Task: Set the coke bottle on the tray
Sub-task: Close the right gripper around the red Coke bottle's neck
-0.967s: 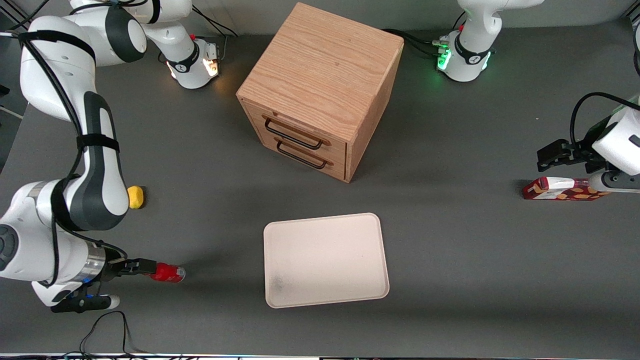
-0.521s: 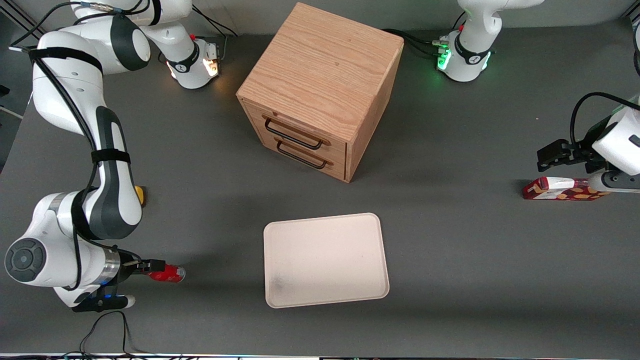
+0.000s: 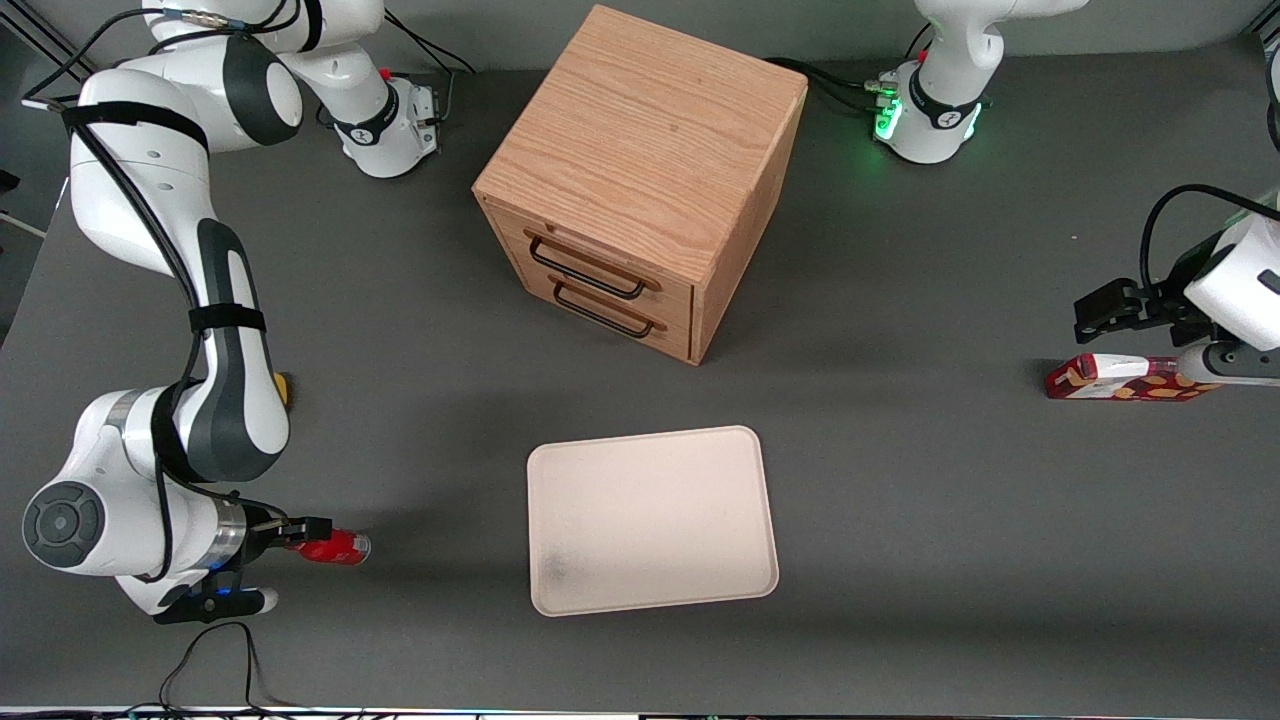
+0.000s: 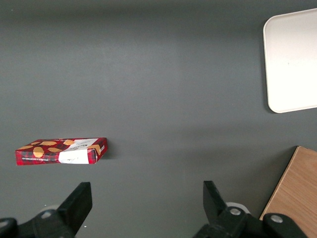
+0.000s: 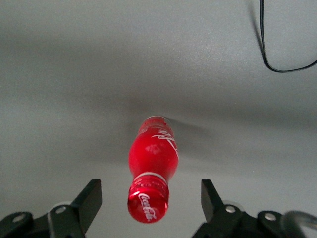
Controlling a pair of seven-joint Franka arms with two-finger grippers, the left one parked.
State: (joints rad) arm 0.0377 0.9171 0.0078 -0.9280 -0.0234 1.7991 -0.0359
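Dark grey table [image 3: 900, 520], matte, seen from above. Near its middle, a wooden cabinet [image 3: 640, 170] with two drawers, each with a black wire handle.

In front of the cabinet and nearer the front camera: tray [image 3: 652, 520], beige, flat, empty, faint grey smudge in one corner. Two corners of it also visible in the left wrist view [image 4: 292, 59].

Well apart from the tray, toward the working arm's end of the table: bottle [image 3: 333, 546], red, standing upright on the table, clear base down, cap up toward the gripper. In the right wrist view, bottle [image 5: 152, 168] seen cap-first, white script on cap and body, shadow under it on the table.

Gripper [image 3: 300, 528] right at the cap end of the bottle, well above the table. In the right wrist view, gripper [image 5: 147, 203] spread wide, one finger on either side of the cap, neither touching it; bottle not pinched.

Beside the arm's forearm, farther from the front camera than the bottle: lemon [image 3: 285, 388], mostly hidden by the arm, only a yellow sliver showing.

Toward the parked arm's end: carton [image 3: 1115, 378], red and orange, flat on the table, also plain in the left wrist view [image 4: 62, 151].
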